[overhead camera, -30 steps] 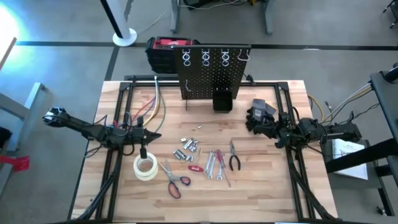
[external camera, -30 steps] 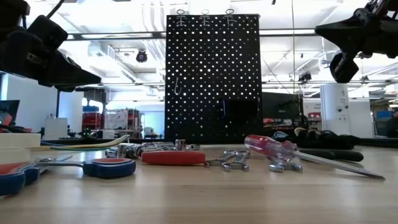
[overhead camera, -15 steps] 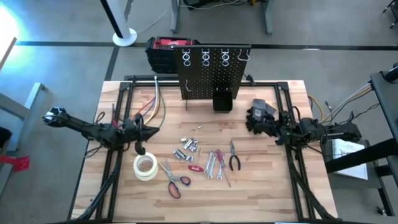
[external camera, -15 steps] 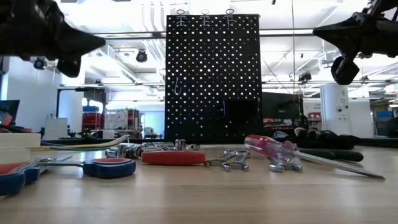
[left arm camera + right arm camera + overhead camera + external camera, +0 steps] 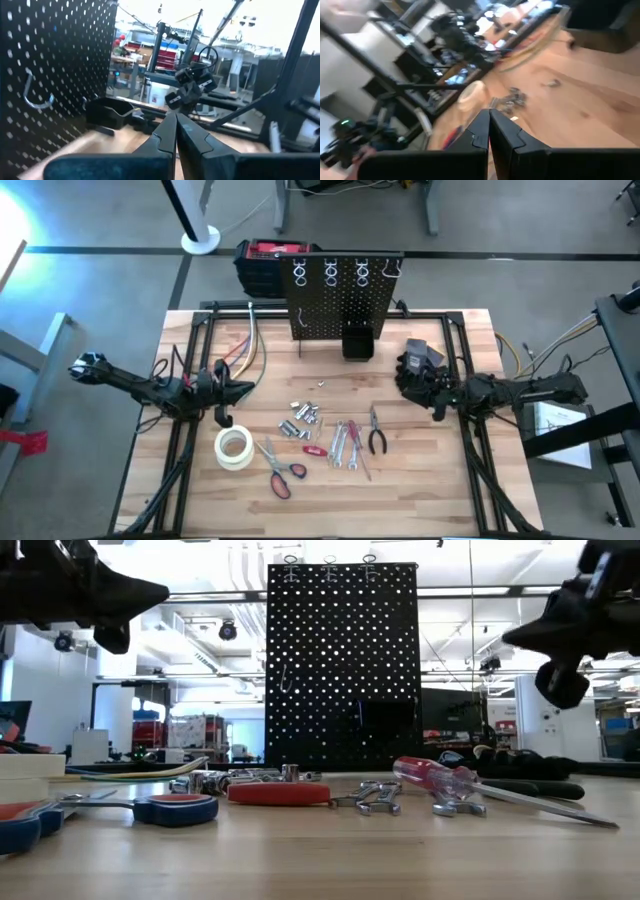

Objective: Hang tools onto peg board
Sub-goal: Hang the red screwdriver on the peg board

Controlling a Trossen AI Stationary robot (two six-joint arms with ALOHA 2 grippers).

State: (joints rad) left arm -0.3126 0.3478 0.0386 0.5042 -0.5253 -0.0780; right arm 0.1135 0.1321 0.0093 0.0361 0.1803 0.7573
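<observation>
Several small tools lie flat on the wooden table in the high view: red-handled scissors (image 5: pixel 281 473), black-handled pliers (image 5: pixel 377 436), a red-handled screwdriver (image 5: pixel 357 456), a red tool (image 5: pixel 313 450) and silver sockets (image 5: pixel 304 418). The black peg board (image 5: pixel 345 302) stands upright at the far edge with ring hooks on top and a black bin (image 5: pixel 357 341). My left gripper (image 5: pixel 247 388) is shut and empty, above the table's left part. My right gripper (image 5: pixel 403 378) is shut and empty at the right, beside the black glove (image 5: pixel 421 358).
A white tape roll (image 5: pixel 234 448) lies left of the scissors. A red-and-black toolbox (image 5: pixel 268 264) stands behind the peg board's left end. Cables (image 5: pixel 240 345) run over the table's far left part. Bare wood shows along the near edge.
My left gripper has risen and tipped from slanting down to about level, well above the tape roll. My right gripper has reached a little toward the table's middle and come down somewhat. Both stay shut. No tool has moved.
</observation>
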